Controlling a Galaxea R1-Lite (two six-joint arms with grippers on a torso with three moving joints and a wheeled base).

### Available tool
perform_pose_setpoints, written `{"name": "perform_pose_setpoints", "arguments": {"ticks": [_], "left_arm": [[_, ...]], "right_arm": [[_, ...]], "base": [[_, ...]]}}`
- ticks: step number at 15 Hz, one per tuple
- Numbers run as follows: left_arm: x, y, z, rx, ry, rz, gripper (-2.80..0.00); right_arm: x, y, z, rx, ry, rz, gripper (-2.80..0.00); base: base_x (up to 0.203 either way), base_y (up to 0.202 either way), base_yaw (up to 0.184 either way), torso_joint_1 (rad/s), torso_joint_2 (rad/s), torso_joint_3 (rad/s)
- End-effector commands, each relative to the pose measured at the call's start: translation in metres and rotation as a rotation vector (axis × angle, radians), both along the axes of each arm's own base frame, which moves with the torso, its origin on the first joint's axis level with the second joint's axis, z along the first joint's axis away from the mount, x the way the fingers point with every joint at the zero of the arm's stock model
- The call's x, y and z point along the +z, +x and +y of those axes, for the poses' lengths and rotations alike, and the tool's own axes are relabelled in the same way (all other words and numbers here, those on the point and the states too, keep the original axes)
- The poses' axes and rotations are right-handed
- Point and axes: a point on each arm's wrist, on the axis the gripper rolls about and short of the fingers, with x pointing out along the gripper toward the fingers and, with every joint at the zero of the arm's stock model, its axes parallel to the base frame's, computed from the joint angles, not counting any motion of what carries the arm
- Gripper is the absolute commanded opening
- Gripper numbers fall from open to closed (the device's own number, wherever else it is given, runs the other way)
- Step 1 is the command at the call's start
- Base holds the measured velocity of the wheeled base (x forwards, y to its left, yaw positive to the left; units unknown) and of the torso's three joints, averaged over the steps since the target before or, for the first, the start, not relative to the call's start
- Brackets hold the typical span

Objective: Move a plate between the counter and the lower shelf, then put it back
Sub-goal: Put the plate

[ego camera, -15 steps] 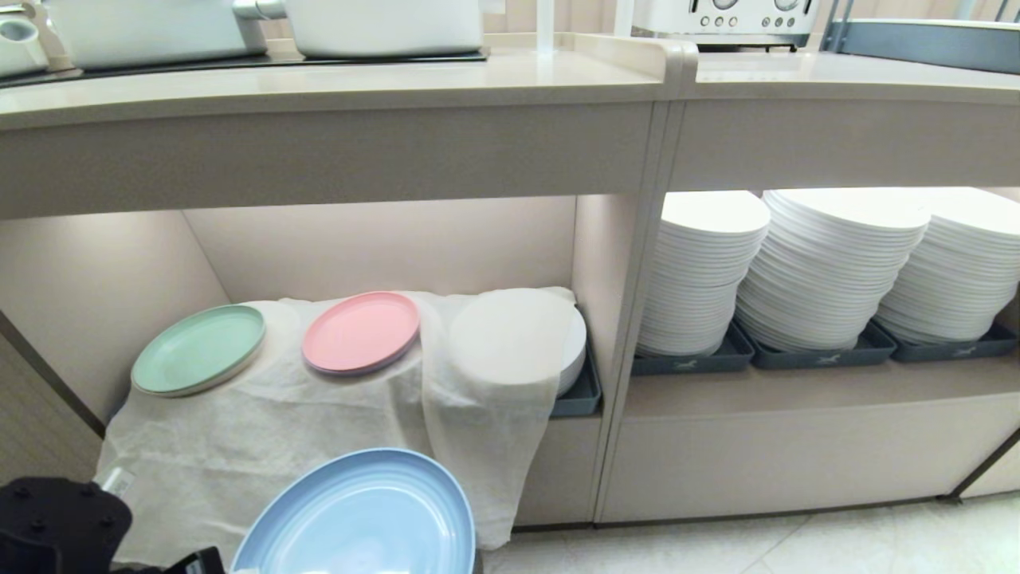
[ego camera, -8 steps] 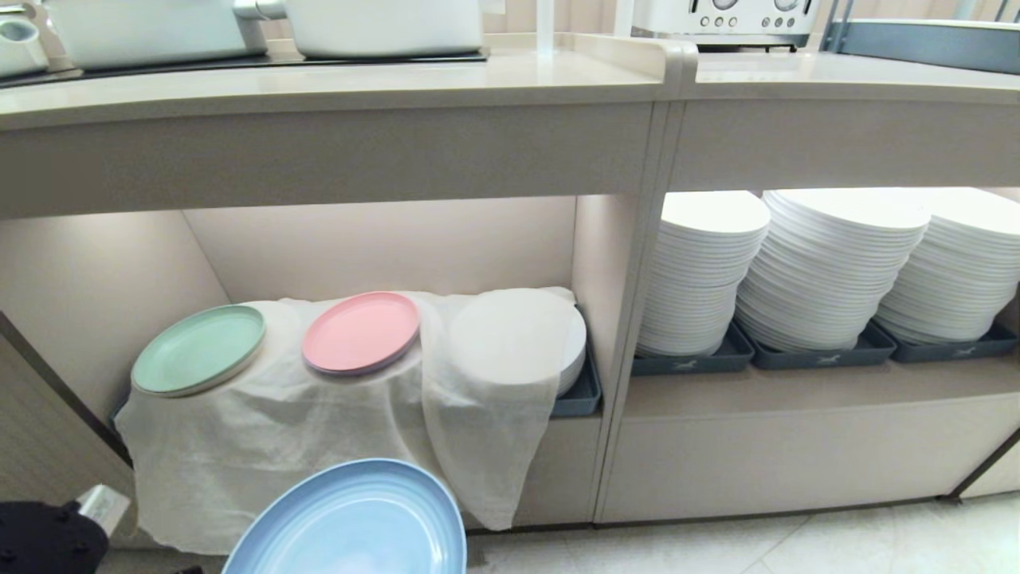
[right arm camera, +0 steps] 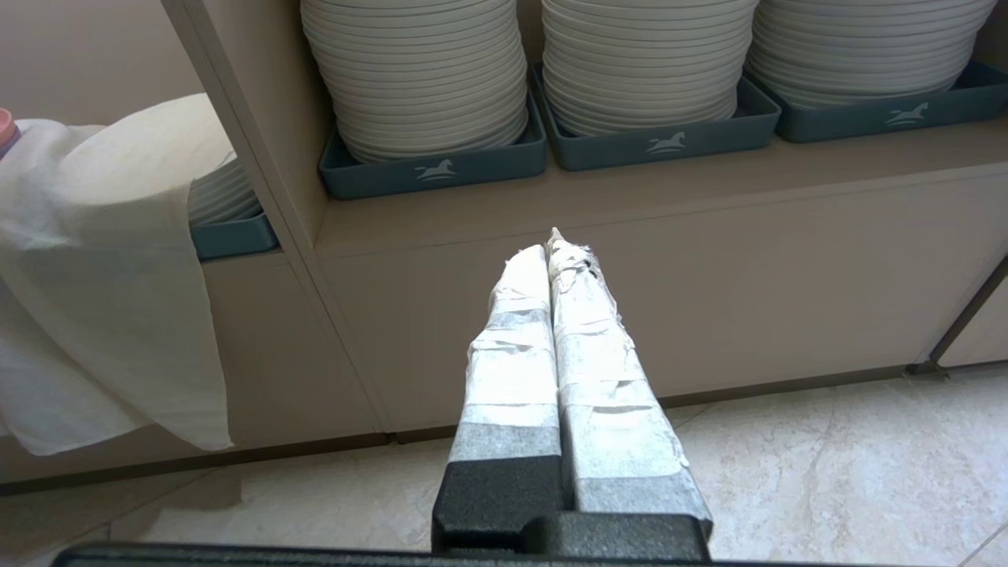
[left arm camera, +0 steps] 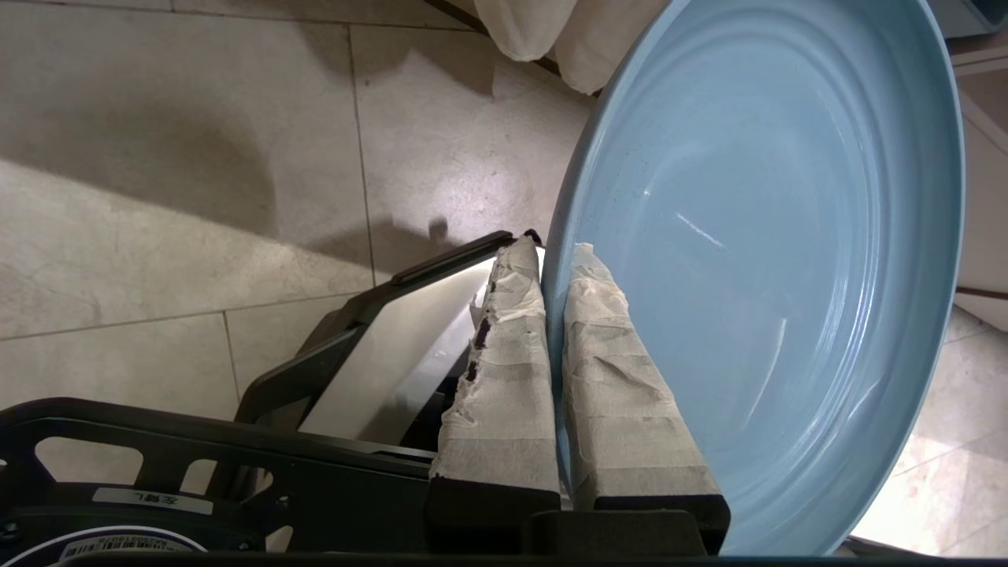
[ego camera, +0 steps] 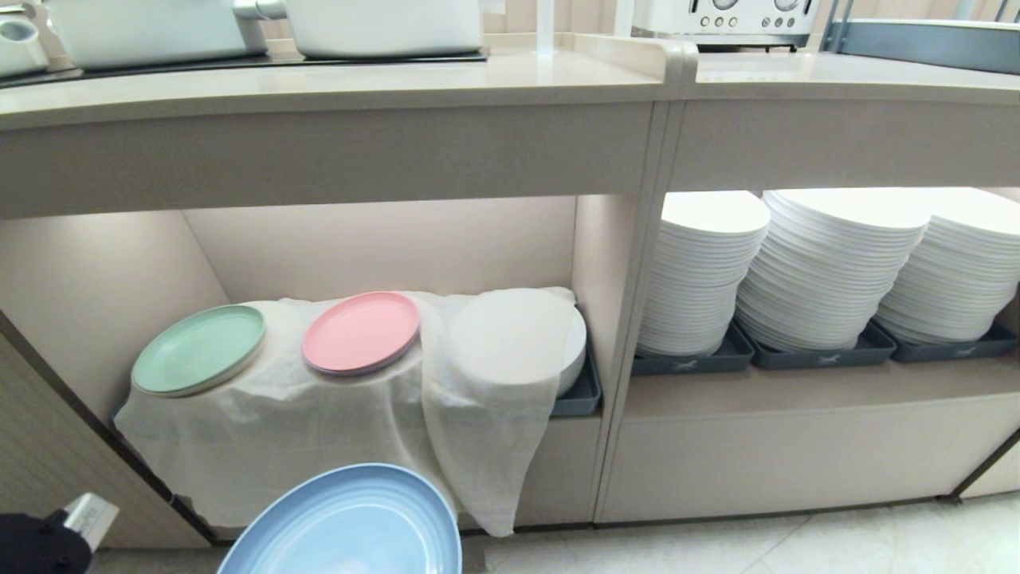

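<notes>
The light blue plate (ego camera: 351, 526) hangs low in front of the lower shelf (ego camera: 382, 247), away from the draped white cloth (ego camera: 319, 430) and over the floor. My left gripper (left arm camera: 551, 252) is shut on the plate's (left arm camera: 772, 236) rim, one taped finger on each side. Only a black part of the left arm (ego camera: 32, 546) shows at the head view's bottom left corner. The beige counter (ego camera: 319, 84) runs above the shelf. My right gripper (right arm camera: 551, 248) is shut and empty, pointing at the cabinet front under the white plate stacks.
A mint green plate (ego camera: 199, 348) and a pink plate (ego camera: 361, 332) lie on the cloth. White plate stacks (ego camera: 829, 263) in grey trays fill the right compartment. Pots (ego camera: 382, 24) and a toaster (ego camera: 725, 16) stand on top. Tiled floor (ego camera: 757, 542) lies below.
The blue plate has sunk a little toward the head view's bottom edge. The black left arm has dropped further out at the bottom left, uncovering more of the cloth's hem.
</notes>
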Motion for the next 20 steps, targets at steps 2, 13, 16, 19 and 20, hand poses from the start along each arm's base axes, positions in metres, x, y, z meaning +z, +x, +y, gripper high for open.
{"name": "perform_pose_setpoints", "arguments": {"ticks": [2,13,16,19,20], "left_arm": [[-0.0007,-0.0001,0.0001,0.005,-0.001,0.004,-2.80],[-0.0007,-0.0003,-0.0003,-0.007,-0.014,0.013,-2.80],[-0.0007,-0.0002,-0.0002,-0.007,-0.015,0.013,-2.80],[-0.0007,-0.0002,-0.0002,-0.005,-0.016,0.014,-2.80],[-0.0007,-0.0002,-0.0002,-0.005,-0.016,0.014,-2.80]], "right_arm": [[0.0001,0.0000,0.0000,0.002,0.000,-0.001,-2.80],[0.0001,0.0000,0.0000,0.001,0.000,-0.001,-2.80],[0.0001,0.0000,0.0000,0.000,-0.003,-0.001,-2.80],[0.0001,0.0000,0.0000,0.000,-0.003,-0.001,-2.80],[0.0001,0.0000,0.0000,0.000,-0.003,-0.001,-2.80]], "base": [[0.000,0.000,0.000,0.000,0.00,0.000],[0.000,0.000,0.000,0.000,0.00,0.000],[0.000,0.000,0.000,0.041,-0.22,-0.159],[0.000,0.000,0.000,0.126,-0.28,-0.285],[0.000,0.000,0.000,0.182,-0.61,-0.301]]}}
